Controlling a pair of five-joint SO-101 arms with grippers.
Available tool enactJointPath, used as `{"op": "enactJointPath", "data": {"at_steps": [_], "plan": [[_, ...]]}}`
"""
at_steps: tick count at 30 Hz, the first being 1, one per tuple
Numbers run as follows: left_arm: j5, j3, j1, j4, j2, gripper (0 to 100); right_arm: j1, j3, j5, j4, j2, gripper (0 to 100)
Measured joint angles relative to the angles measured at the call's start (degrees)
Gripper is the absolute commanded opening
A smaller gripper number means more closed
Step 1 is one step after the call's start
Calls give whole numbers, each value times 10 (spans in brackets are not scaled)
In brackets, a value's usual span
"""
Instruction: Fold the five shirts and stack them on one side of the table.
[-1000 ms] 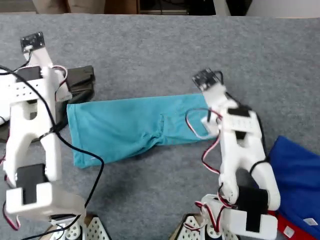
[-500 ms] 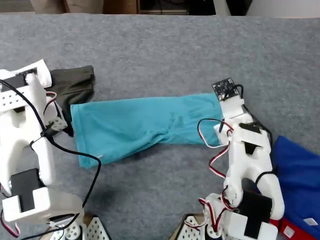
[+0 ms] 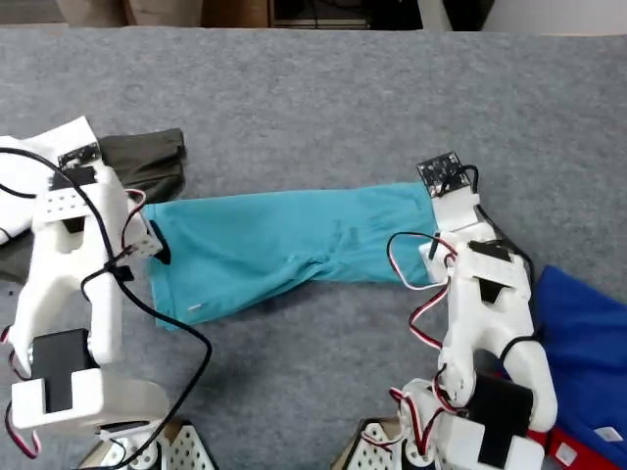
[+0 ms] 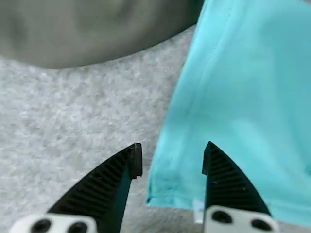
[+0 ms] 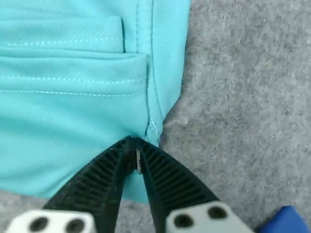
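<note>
A teal shirt (image 3: 284, 245), folded into a long strip, lies across the middle of the table. My left gripper (image 4: 170, 158) is open at the strip's left end, and the shirt's corner (image 4: 165, 194) lies between its fingers. The high view shows that gripper (image 3: 155, 240) low over the same end. My right gripper (image 5: 137, 148) is shut on the hem of the teal shirt (image 5: 73, 97) at its right end, under the right arm (image 3: 475, 274). A dark olive shirt (image 3: 147, 162) lies just behind the left end. It also shows in the left wrist view (image 4: 87, 29).
A blue shirt (image 3: 588, 352) lies at the right edge beside the right arm, with a red item (image 3: 566, 448) at its front corner. The blue corner (image 5: 286, 218) also appears in the right wrist view. Grey table (image 3: 323, 98) lies bare behind the teal shirt.
The right arm moved right with the shirt's end, and the shirt slid slightly that way. The left arm drew back from over the olive shirt and lowered its gripper to the shirt's left end.
</note>
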Motion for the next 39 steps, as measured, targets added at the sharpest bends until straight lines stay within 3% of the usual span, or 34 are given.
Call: {"op": "enactJointPath", "data": {"at_steps": [7, 13, 21, 27, 34, 39], "plan": [[36, 4, 6, -50, 0, 210, -59, 78, 14, -10, -125, 5], [36, 19, 6, -65, 0, 210, -69, 69, 18, 88, -292, 5], [12, 60, 5, -133, 77, 210, 11, 3, 18, 154, -386, 5], [12, 59, -2, -141, 90, 198, 59, 55, 18, 82, -380, 5], [12, 55, 3, -150, 96, 30, 100, 138, -1, -27, -380, 5], [12, 49, 32, -156, 99, 19, 116, 210, -30, -128, -376, 5]]}}
